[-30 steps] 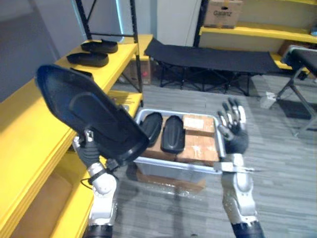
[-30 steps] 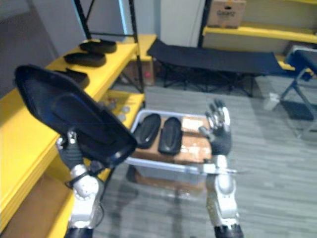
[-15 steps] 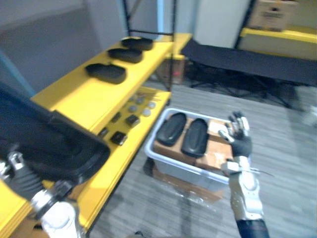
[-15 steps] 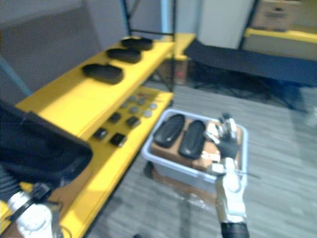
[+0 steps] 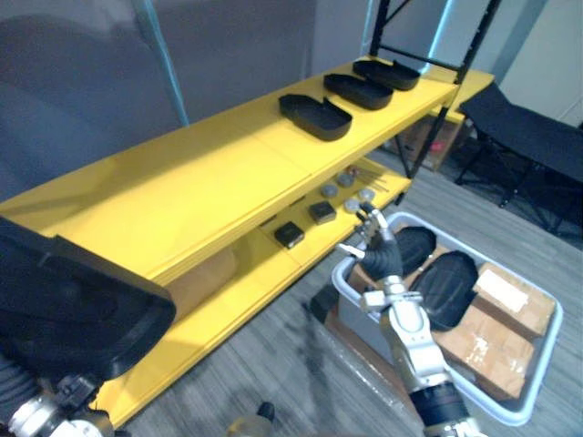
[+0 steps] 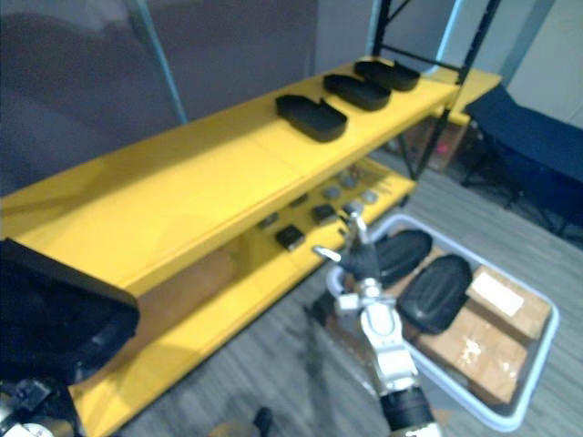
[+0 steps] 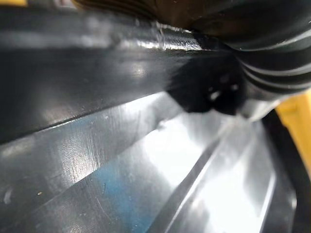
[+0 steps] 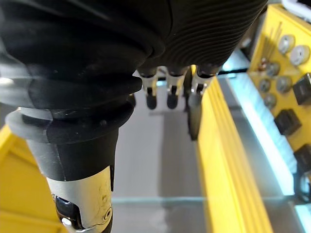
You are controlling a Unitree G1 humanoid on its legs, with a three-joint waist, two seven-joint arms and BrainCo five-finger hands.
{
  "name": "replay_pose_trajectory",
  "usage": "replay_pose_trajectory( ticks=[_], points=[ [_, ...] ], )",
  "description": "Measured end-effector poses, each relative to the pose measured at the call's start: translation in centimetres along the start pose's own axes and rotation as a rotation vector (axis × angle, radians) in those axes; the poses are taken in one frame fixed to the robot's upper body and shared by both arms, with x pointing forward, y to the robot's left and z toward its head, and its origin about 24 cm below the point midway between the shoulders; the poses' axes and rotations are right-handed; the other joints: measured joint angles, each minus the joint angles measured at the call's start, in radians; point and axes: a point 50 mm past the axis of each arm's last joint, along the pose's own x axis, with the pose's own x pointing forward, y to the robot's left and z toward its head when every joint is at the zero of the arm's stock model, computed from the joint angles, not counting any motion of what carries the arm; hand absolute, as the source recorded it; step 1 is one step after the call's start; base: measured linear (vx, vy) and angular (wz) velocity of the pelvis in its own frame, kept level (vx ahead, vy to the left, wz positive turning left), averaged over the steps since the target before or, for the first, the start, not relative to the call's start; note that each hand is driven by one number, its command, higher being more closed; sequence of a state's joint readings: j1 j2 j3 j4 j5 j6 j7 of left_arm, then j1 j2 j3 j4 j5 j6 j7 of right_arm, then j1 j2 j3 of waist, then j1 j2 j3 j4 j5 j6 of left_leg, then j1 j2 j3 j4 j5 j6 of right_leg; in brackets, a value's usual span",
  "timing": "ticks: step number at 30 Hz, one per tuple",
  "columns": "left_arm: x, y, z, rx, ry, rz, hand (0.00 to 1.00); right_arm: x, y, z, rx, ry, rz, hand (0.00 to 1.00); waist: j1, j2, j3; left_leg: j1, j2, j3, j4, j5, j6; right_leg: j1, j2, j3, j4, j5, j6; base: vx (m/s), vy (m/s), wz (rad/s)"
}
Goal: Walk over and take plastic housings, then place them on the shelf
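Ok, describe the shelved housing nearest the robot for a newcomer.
The long yellow shelf carries a row of black housings on top. Yours is the nearest housing, before the middle housing and far housing; only it faces the long bare stretch of yellow.

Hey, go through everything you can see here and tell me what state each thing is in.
Held plastic housing: raised in the air at the left hand.
Right hand: open, empty.
Shelved housings: three, lying flat in a row.
Bin housings: two, lying side by side.
Bin: open-topped, partly filled.
Cardboard boxes: closed, inside the bin.
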State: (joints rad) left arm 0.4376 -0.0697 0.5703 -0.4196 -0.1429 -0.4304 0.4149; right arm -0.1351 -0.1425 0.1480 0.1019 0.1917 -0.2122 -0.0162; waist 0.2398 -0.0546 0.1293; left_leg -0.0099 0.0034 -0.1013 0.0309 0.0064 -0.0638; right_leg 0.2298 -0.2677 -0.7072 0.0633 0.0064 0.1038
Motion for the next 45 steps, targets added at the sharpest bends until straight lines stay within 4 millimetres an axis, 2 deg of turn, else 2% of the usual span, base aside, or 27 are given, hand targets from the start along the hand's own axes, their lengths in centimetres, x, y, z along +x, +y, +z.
replay_pose_trajectory(
  ticks=[1, 4, 6, 8, 12, 14, 16, 17, 18, 19, 20, 21, 23, 24, 26, 28, 32, 33, 35, 39, 40, 44, 45],
  points=[
    [-0.3, 0.4, -0.3, 0.02, 0.023, 0.01, 1.0, 0.0, -0.2, 0.0, -0.008, 0.005, 0.011, 0.0, 0.005, -0.002, 0.0, -0.017, 0.001, -0.003, 0.052, -0.029, -0.003, 0.008, 0.001, -0.001, 0.012, -0.021, -0.001, -0.02, -0.039, 0.08],
    [-1.4, 1.6, -1.0, 0.053, 0.097, 0.044, 1.0, -0.3, -1.0, -0.1, -0.027, 0.011, 0.01, 0.0, 0.008, 0.006, 0.013, -0.069, -0.003, -0.014, 0.188, -0.097, -0.006, 0.058, 0.009, -0.037, 0.015, -0.072, 0.04, -0.03, -0.046, 0.26],
    [-1.6, 1.6, -1.1, 0.048, 0.11, 0.047, 1.0, -0.8, -1.7, -0.3, -0.034, 0.023, -0.014, 0.0, 0.006, 0.012, 0.022, -0.099, 0.0, -0.004, 0.245, -0.122, 0.006, 0.083, 0.013, -0.078, 0.016, -0.086, 0.06, -0.06, -0.022, 0.6],
    [-1.6, 1.5, -1.1, 0.031, 0.113, 0.033, 1.0, -1.7, -2.6, -0.9, -0.047, 0.054, -0.047, 0.0, 0.004, 0.024, 0.032, -0.138, 0.023, 0.04, 0.279, -0.125, 0.008, 0.09, 0.016, -0.121, 0.037, -0.101, 0.052, -0.07, 0.02, 0.76],
    [-1.7, 1.5, -1.1, 0.016, 0.12, 0.02, 1.0, -1.8, -2.3, -0.9, -0.066, 0.057, -0.034, 0.0, 0.007, 0.027, 0.044, -0.16, 0.002, 0.056, 0.292, -0.12, 0.012, 0.08, -0.028, -0.121, 0.098, -0.11, 0.052, -0.02, 0.088, 0.37],
    [-1.6, 0.7, -1.2, -0.005, 0.114, -0.006, 1.0, -1.7, -2.2, -0.8, -0.074, 0.05, -0.028, 0.0, 0.007, 0.019, 0.047, -0.169, -0.017, 0.047, 0.291, -0.117, 0.018, 0.065, -0.048, -0.096, 0.129, -0.113, 0.045, -0.01, 0.096, 0.29],
    [-1.1, -1.4, -1.0, -0.051, 0.086, -0.121, 1.0, -1.8, -2.3, -0.8, -0.113, 0.047, -0.031, 0.0, -0.018, 0.007, 0.056, -0.176, -0.052, -0.005, 0.263, -0.101, 0.033, 0.038, -0.07, 0.011, 0.2, -0.112, 0.028, -0.03, 0.095, 0.75],
    [-0.7, -2.6, -0.8, -0.074, 0.062, -0.185, 1.0, -1.9, -2.4, -0.8, -0.133, 0.043, -0.038, 0.0, -0.036, 0.001, 0.052, -0.183, -0.061, -0.032, 0.237, -0.082, 0.034, 0.008, -0.074, 0.063, 0.242, -0.107, 0.013, -0.01, 0.048, 0.83],
    [-0.4, -3.3, -0.6, -0.087, 0.041, -0.228, 1.0, -1.9, -2.5, -0.6, -0.145, 0.032, -0.043, 0.0, -0.042, -0.001, 0.054, -0.183, -0.064, -0.045, 0.214, -0.065, 0.036, -0.017, -0.078, 0.101, 0.278, -0.103, 0.007, 0.02, 0.002, 0.92],
    [0.4, -5.3, -0.1, -0.119, -0.017, -0.33, 1.0, -1.9, -3.0, -0.1, -0.188, -0.003, -0.06, 0.0, -0.061, 0.002, 0.06, -0.189, -0.064, -0.088, 0.155, -0.007, 0.035, -0.084, -0.083, 0.174, 0.369, -0.098, -0.016, 0.03, -0.033, 0.86],
    [0.9, -6.4, 0.1, -0.147, -0.048, -0.373, 1.0, -1.8, -3.2, 0.3, -0.216, -0.029, -0.072, 0.0, -0.07, 0.012, 0.068, -0.194, -0.065, -0.113, 0.118, 0.024, 0.032, -0.118, -0.08, 0.205, 0.405, -0.136, -0.034, 0.02, -0.07, 0.83],
    [1.1, -7.1, 0.2, -0.166, -0.066, -0.391, 1.0, -1.6, -3.4, 0.7, -0.236, -0.053, -0.075, 0.0, -0.076, 0.01, 0.077, -0.196, -0.065, -0.123, 0.101, 0.046, 0.031, -0.135, -0.074, 0.221, 0.411, -0.179, -0.032, -0.02, -0.122, 0.49],
    [2.3, -8.8, 0.8, -0.224, -0.128, -0.386, 1.0, 0.7, -3.4, 3.5, -0.306, -0.194, -0.047, 0.0, -0.082, 0.01, 0.142, -0.218, -0.075, -0.106, 0.083, 0.078, 0.019, -0.196, -0.061, 0.211, 0.378, -0.247, -0.047, -0.08, -0.122, 0.0],
    [2.4, -9.0, 0.8, -0.229, -0.135, -0.379, 1.0, 1.3, -3.5, 4.3, -0.323, -0.231, -0.043, 0.0, -0.084, 0.017, 0.151, -0.233, -0.075, -0.101, 0.084, 0.084, 0.014, -0.199, -0.06, 0.215, 0.365, -0.258, -0.031, -0.14, -0.118, -0.28],
    [2.7, -10.0, 1.6, -0.246, -0.192, -0.382, 1.0, 2.8, -4.2, 7.0, -0.376, -0.343, -0.049, 0.0, -0.087, 0.055, 0.21, -0.274, -0.064, -0.08, 0.081, 0.109, -0.003, -0.233, -0.046, 0.218, 0.331, -0.291, 0.046, -0.16, -0.13, -0.28],
    [2.4, -11.0, 2.0, -0.276, -0.208, -0.421, 1.0, 2.9, -4.8, 7.4, -0.403, -0.355, -0.07, 0.0, -0.091, 0.083, 0.251, -0.274, -0.048, -0.079, 0.079, 0.119, -0.006, -0.25, -0.039, 0.22, 0.365, -0.305, 0.038, -0.17, -0.093, -0.12],
    [2.5, -11.7, 2.6, -0.268, -0.26, -0.451, 1.0, 3.2, -4.6, 7.8, -0.424, -0.38, -0.088, 0.0, -0.093, 0.062, 0.29, -0.312, -0.051, -0.067, 0.095, 0.125, -0.016, -0.346, -0.078, 0.246, 0.504, -0.371, 0.022, -0.12, -0.074, -0.01],
    [2.6, -11.9, 2.6, -0.276, -0.262, -0.444, 1.0, 3.4, -4.6, 8.2, -0.425, -0.398, -0.099, 0.0, -0.096, 0.058, 0.318, -0.327, -0.057, -0.054, 0.126, 0.124, -0.016, -0.356, -0.092, 0.246, 0.539, -0.387, 0.022, -0.08, -0.041, 0.22],
    [2.8, -12.1, 2.3, -0.277, -0.247, -0.427, 1.0, 3.5, -4.4, 8.2, -0.425, -0.402, -0.11, 0.0, -0.104, 0.058, 0.326, -0.369, -0.064, -0.05, 0.18, 0.105, -0.014, -0.381, -0.108, 0.243, 0.586, -0.409, 0.018, -0.07, -0.015, 0.23],
    [2.3, -11.2, 0.9, -0.235, -0.182, -0.39, 1.0, 3.3, -3.5, 7.5, -0.396, -0.396, -0.129, 0.0, -0.104, 0.057, 0.339, -0.412, -0.072, -0.025, 0.358, 0.003, -0.011, -0.371, -0.134, 0.252, 0.66, -0.455, 0.026, -0.01, 0.025, -0.06],
    [1.9, -10.6, 0.5, -0.213, -0.16, -0.38, 1.0, 2.8, -3.4, 6.7, -0.382, -0.368, -0.132, 0.0, -0.105, 0.057, 0.339, -0.407, -0.083, -0.023, 0.408, -0.033, -0.006, -0.341, -0.14, 0.253, 0.671, -0.468, 0.033, 0.0, 0.042, -0.02],
    [1.8, -9.0, 0.0, -0.14, -0.147, -0.356, 1.0, 1.4, -3.9, 4.7, -0.344, -0.284, -0.169, 0.0, -0.091, 0.057, 0.332, -0.357, -0.078, 0.013, 0.432, -0.081, 0.013, -0.218, -0.146, 0.206, 0.597, -0.478, 0.056, 0.05, 0.063, 0.2],
    [2.0, -8.2, 0.3, -0.107, -0.164, -0.341, 1.0, 0.6, -4.3, 3.9, -0.312, -0.251, -0.202, 0.0, -0.088, 0.045, 0.311, -0.35, -0.066, 0.064, 0.461, -0.1, 0.044, -0.171, -0.144, 0.173, 0.539, -0.462, 0.079, 0.11, 0.056, 0.37]
  ],
)
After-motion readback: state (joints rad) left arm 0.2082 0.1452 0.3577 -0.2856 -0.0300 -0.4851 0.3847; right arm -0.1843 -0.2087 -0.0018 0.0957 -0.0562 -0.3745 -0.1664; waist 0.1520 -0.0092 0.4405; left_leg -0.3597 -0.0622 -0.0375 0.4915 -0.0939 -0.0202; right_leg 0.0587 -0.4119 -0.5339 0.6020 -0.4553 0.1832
